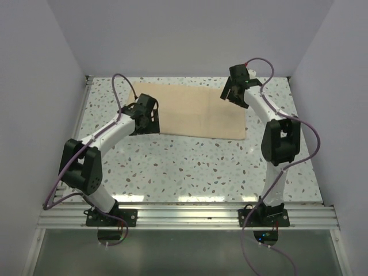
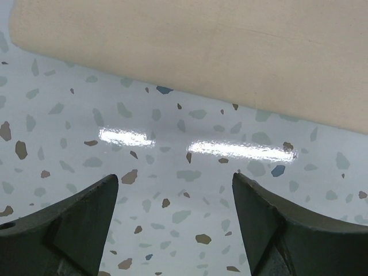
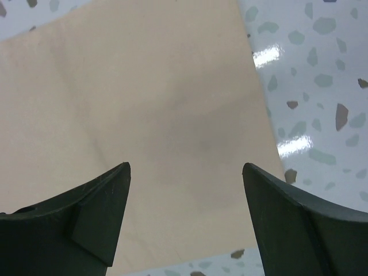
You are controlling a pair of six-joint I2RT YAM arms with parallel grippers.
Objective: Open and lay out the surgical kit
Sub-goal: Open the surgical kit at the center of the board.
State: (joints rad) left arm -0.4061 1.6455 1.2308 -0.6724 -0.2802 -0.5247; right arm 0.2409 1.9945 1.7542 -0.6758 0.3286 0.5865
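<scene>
Spanning view: speckled table point(image 1: 190, 167). Beige cloth wrap point(image 1: 195, 112) lies flat toward its 12 o'clock. Left arm point(image 1: 103, 138) bent, reaching toward 1 o'clock. Left gripper point(image 2: 175, 184) over bare table by wrap's near-left corner, wrap edge at 12 o'clock of fingers, apart. Right arm point(image 1: 270, 115) arches toward 11 o'clock. Right gripper point(image 3: 187, 172) above wrap's right end, cloth under fingers. Both jaws spread wide, grasping nothing.

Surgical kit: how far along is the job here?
Done: the flat beige cloth wrap lies on the speckled table. In hand: nothing; left hand and right hand are open and empty. Left: no tray or instruments show, so laying them out seems to remain.
</scene>
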